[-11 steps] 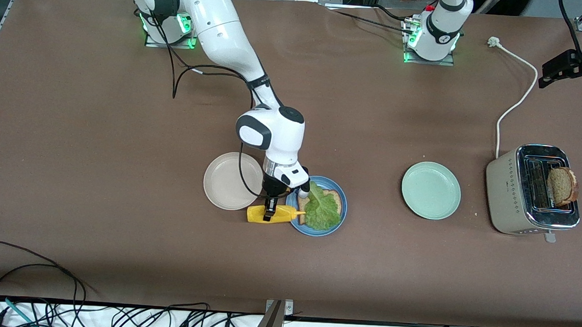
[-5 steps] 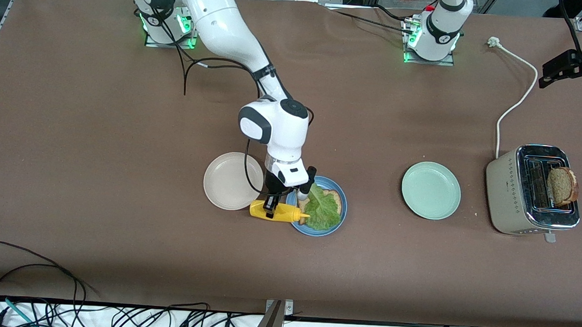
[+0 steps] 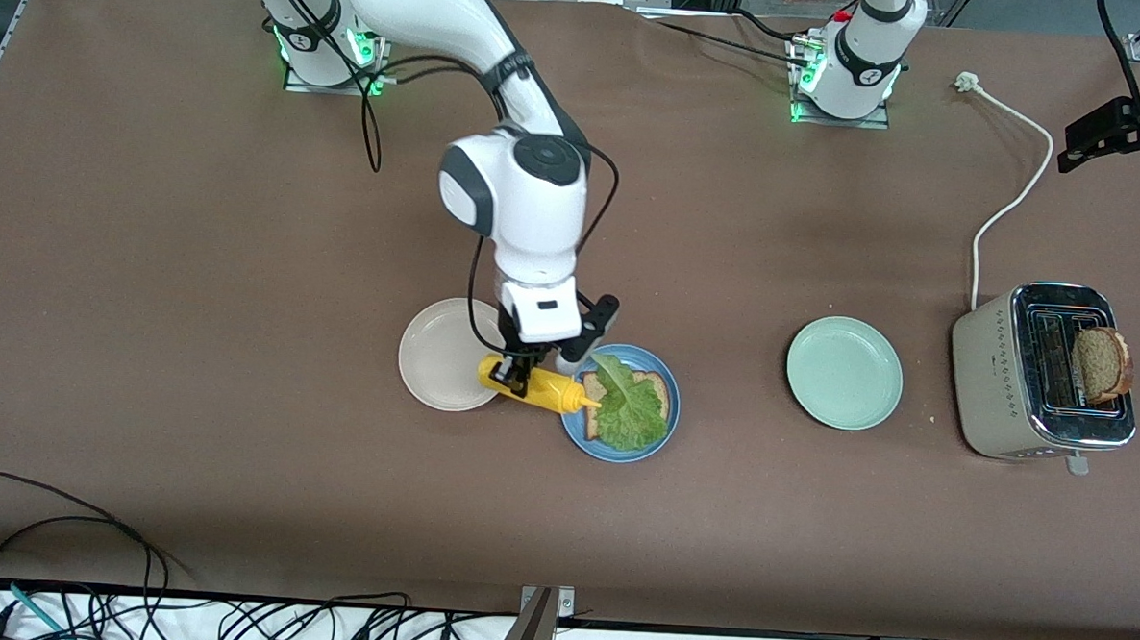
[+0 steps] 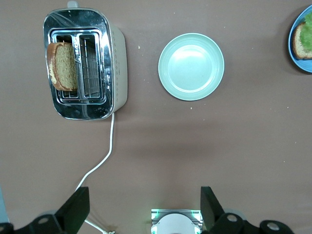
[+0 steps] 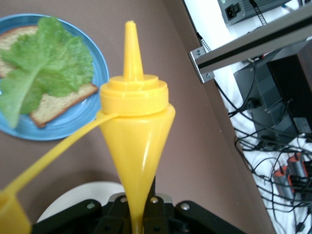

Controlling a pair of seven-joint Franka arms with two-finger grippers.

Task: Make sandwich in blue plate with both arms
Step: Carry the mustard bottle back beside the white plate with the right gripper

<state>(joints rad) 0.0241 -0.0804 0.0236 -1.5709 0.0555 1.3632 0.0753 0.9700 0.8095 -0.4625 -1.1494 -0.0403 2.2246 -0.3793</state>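
The blue plate [image 3: 663,432] holds a brown bread slice [image 3: 660,388] with a green lettuce leaf [image 3: 628,406] on top. My right gripper [image 3: 510,373] is shut on the base of a yellow squeeze bottle [image 3: 552,389]. It holds the bottle tilted in the air between the cream plate and the blue plate, its nozzle over the blue plate's rim. In the right wrist view the bottle [image 5: 136,122] points past the blue plate [image 5: 101,78] and the lettuce [image 5: 48,68]. The second bread slice [image 3: 1100,363] stands in the toaster. My left gripper [image 4: 144,192] waits open, high above the table.
A cream-white plate [image 3: 434,357] lies beside the blue plate toward the right arm's end. A mint-green plate [image 3: 844,372] and a silver toaster [image 3: 996,377] with a white cord [image 3: 1013,195] lie toward the left arm's end. The bottle's open cap [image 5: 9,212] dangles on its strap.
My right gripper has lifted the yellow bottle off the table and tilted it, nozzle down toward the blue plate. The left arm has not moved.
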